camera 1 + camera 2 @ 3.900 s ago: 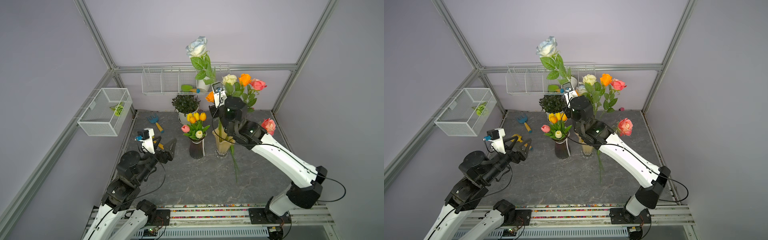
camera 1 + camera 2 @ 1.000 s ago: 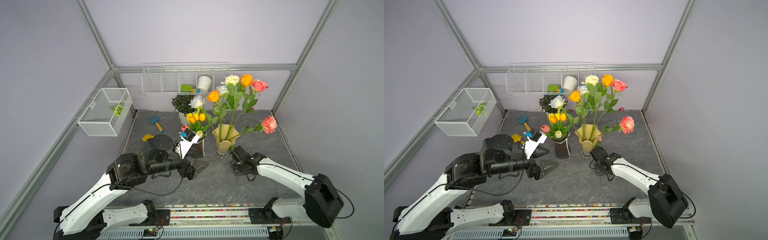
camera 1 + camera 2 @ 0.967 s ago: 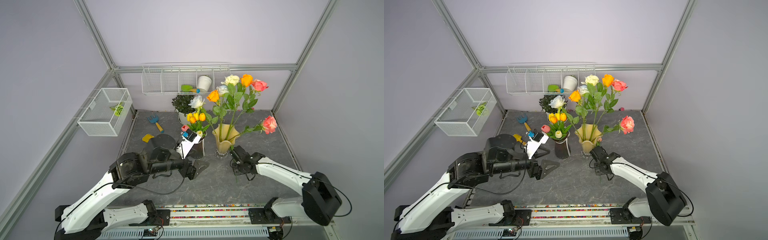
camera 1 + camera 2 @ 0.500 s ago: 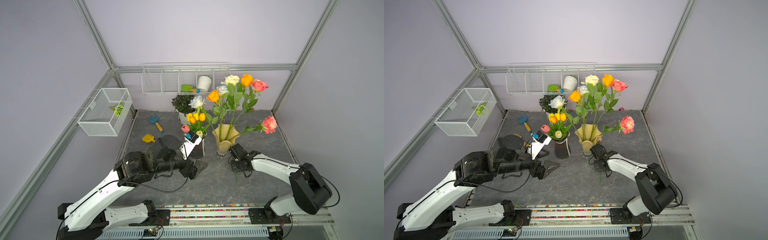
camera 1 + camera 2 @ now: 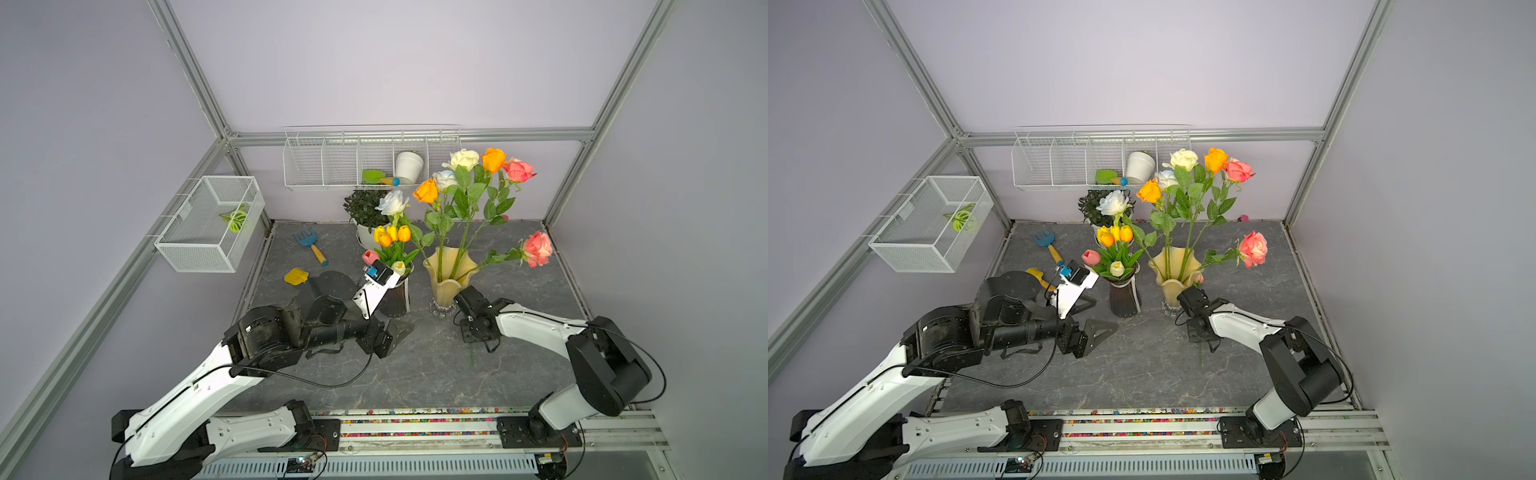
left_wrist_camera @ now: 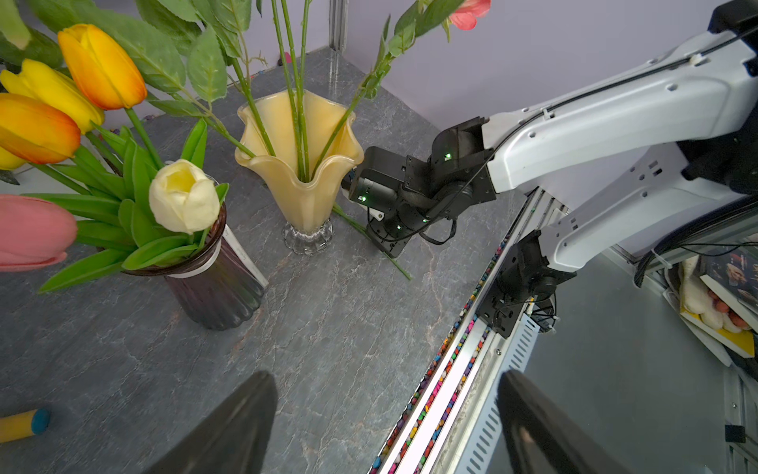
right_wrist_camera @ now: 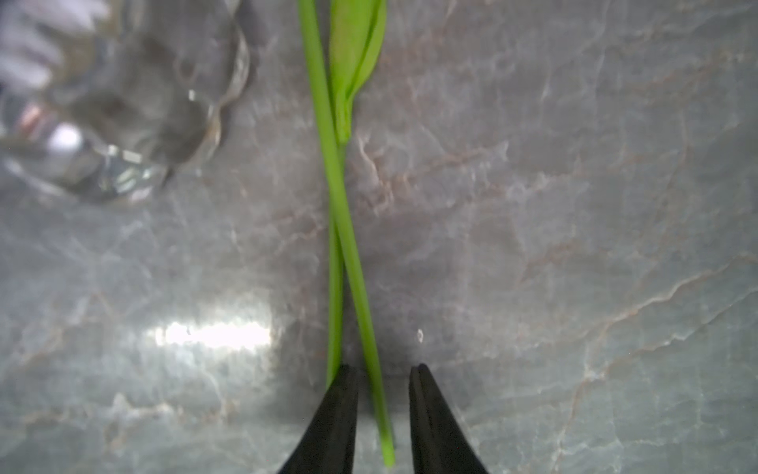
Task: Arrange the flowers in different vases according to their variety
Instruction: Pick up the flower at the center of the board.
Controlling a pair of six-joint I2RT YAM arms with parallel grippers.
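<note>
Where the loose stem lies near-to-far on the bench, the right gripper straddles it, jaws narrow but unclosed.

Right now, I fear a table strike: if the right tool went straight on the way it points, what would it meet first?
Probably the green stem lying between the right tool's open jaws, then the gray tabletop right under it; the gap to the table is hard to judge.
</note>
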